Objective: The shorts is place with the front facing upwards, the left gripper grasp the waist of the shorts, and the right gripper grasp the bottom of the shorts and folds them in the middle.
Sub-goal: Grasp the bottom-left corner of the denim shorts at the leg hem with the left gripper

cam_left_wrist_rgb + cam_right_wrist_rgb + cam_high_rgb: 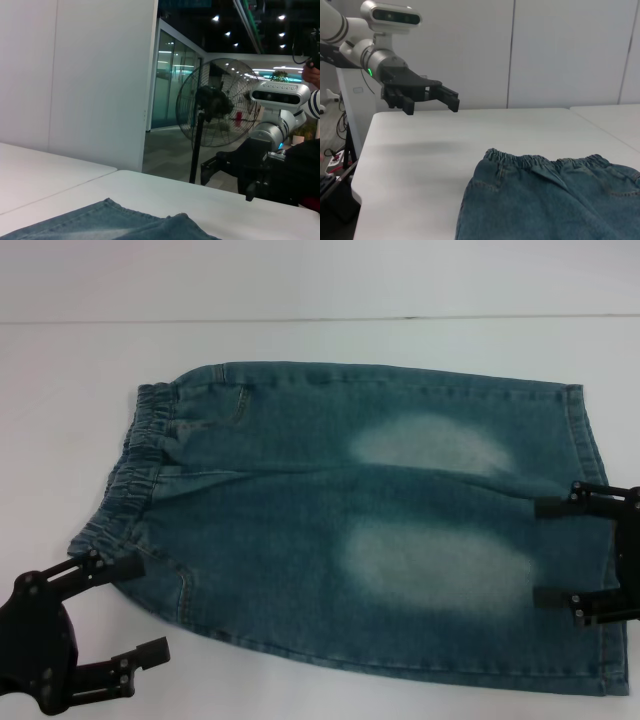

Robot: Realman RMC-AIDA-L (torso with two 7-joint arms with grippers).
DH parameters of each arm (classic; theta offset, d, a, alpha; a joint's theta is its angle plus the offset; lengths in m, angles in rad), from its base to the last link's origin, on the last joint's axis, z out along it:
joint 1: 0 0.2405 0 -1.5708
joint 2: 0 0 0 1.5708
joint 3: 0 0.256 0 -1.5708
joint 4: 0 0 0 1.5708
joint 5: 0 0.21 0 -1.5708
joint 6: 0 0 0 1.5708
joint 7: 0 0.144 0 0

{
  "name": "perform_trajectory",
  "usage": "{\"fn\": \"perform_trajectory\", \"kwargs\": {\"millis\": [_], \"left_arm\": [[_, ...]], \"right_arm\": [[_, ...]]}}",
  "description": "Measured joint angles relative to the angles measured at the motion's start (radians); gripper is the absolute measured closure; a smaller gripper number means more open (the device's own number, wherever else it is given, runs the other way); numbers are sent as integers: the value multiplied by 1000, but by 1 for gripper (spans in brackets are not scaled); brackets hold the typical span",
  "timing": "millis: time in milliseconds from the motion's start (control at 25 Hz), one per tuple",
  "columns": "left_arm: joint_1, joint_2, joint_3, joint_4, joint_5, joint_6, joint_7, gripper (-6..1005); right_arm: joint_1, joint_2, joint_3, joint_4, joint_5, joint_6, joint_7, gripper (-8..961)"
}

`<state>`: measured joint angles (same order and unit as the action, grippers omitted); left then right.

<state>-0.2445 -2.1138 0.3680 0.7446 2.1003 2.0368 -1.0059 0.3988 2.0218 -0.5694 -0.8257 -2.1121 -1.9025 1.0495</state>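
The left end effector [118, 609] sits at the near left of the head view, its two black fingers spread wide apart and holding nothing. Its upper finger reaches the near corner of the waist of the shorts [128, 480]; whether it touches the cloth cannot be told. In the right wrist view it hangs in the air above the desk [420, 165].

The right end effector [545, 552] is over the right side, its two fingers also spread wide with nothing between them, lying above the denim just short of the bottom of the shorts [600, 530].

The shorts [300, 530] lie flat on the white desk [60, 390], two pale ovals facing up, ruffled band on the left, hems on the right.

Beyond the desk, the left wrist view shows a standing fan [215, 107].
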Motion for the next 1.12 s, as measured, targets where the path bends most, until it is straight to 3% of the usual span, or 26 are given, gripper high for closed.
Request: {"fn": "perform_trajectory", "kwargs": {"millis": [640, 920, 1120], "left_arm": [[-5, 0, -13, 1, -8, -60, -26, 141], [-42, 8, -5, 75, 21, -199, -212, 142], [-69, 3, 19, 178, 56, -292, -347, 142]], "right_arm": [[3, 3, -3, 0, -2, 23, 0, 22], [7, 5, -3, 0, -2, 31, 0, 22], [9, 11, -17, 0, -2, 55, 0, 22]]}}
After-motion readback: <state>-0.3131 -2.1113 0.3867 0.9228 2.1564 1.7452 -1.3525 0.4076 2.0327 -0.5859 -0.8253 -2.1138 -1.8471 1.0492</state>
